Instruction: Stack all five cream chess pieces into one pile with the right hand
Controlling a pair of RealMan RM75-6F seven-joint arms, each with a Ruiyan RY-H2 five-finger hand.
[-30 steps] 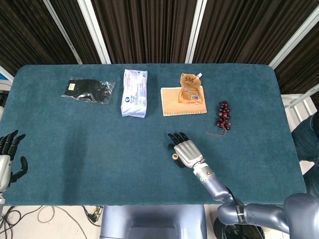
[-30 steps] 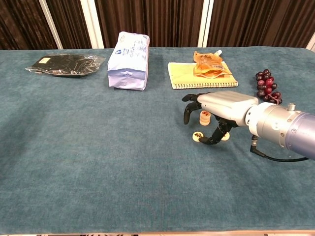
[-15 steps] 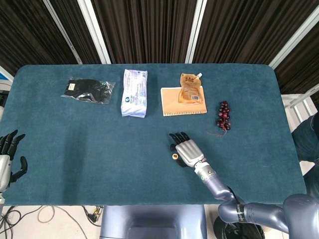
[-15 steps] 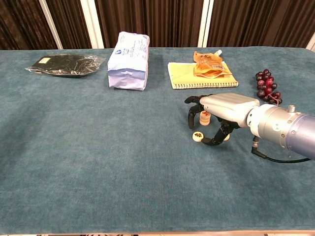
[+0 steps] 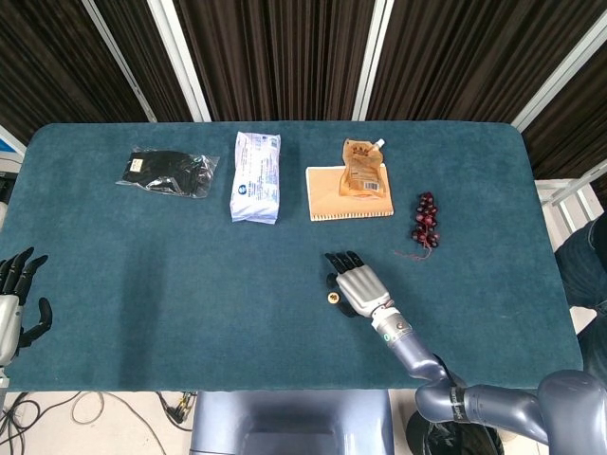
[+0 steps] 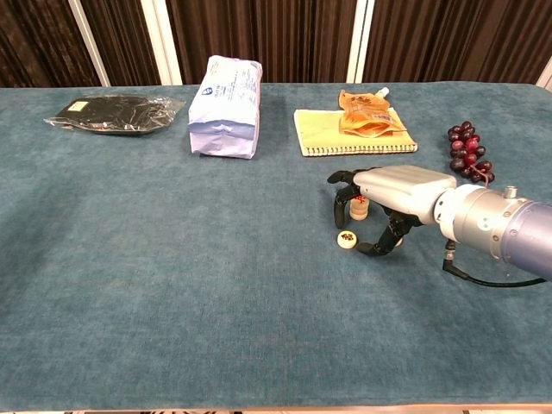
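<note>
The right hand [image 6: 379,207] hovers palm-down over the cream chess pieces near the middle-right of the blue table [image 6: 172,285], its dark fingers [image 6: 341,205] curled downward around a short stack of cream pieces [image 6: 359,207]. A single cream piece [image 6: 346,238] lies flat on the cloth just in front of that stack, beside the thumb tip, and another may sit behind the thumb — it is mostly hidden, so I cannot tell how many pieces are already piled. Whether the fingers actually pinch anything is not shown; they look bent over the stack rather than clamped on it.

To do this step well, the hand probably needs to settle on the loose disc from above, pinch it by its rim between thumb and a finger, lift it clear of the cloth, and set it down flat and centred on the stack — a sideways nudge could topple the pile.

Against the frame a second ago, the right hand has slid slightly to the right and lower, so its fingers now sit closer around the stack; the loose piece has not moved. The left hand [image 5: 14,299] hovers at the table's near-left edge, fingers spread and holding nothing, as before.
</note>
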